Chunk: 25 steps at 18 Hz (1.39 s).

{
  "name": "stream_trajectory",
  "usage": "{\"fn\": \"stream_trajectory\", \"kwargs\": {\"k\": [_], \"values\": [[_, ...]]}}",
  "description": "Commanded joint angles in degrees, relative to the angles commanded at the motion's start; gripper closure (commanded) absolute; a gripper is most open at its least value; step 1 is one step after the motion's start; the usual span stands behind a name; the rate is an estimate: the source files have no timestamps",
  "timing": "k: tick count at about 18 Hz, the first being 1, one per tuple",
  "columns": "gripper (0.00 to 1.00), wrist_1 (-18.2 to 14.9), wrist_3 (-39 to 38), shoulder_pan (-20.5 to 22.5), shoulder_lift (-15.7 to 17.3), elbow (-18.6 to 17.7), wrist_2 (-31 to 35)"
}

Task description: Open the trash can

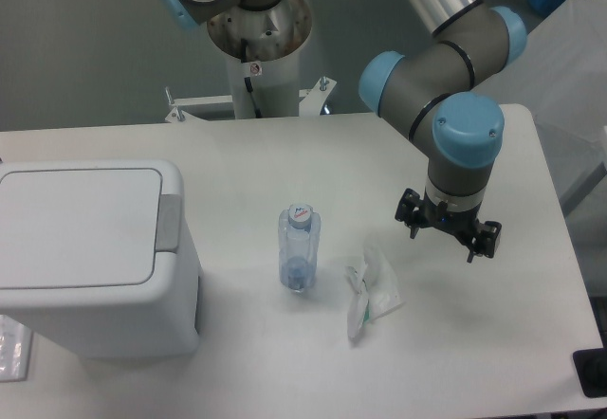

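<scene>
Trash can (90, 253): big white bin at the table's near left corner, flat lid down, grey push tab (170, 222) on its right edge.
Plastic wrapper (372, 289): crumpled, clear with a bit of green, lying just right of the bottle.
Bottle (300, 246): small, clear, capped, mid-table, apart from the bin.
Gripper (447, 232): over the right side of the table (285, 154), pointing down, fingers spread apart, holding nothing, well away from the bin.
</scene>
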Motion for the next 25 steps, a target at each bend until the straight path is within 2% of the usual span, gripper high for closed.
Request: {"fn": "stream_trajectory", "kwargs": {"k": [10,14,17,19,20,22,25], "values": [[0.00,0.00,-1.93,-0.79,0.62,0.17,-1.40],[0.00,0.26,-8.43,-0.18,3.86,0.61,-9.91],[0.00,0.26,-14.83,-0.17,5.88,2.19,-13.53],[0.00,0.26,-26.12,-0.26,6.76,4.65,-17.38],[0.00,0.35,-28.89,-0.26,7.64,4.92,-18.54],[0.00,0.35,-30.50,-1.14,9.84,4.75,-21.78],[0.00,0.26,-30.76,-3.94,10.11,3.96,-28.55]]}}
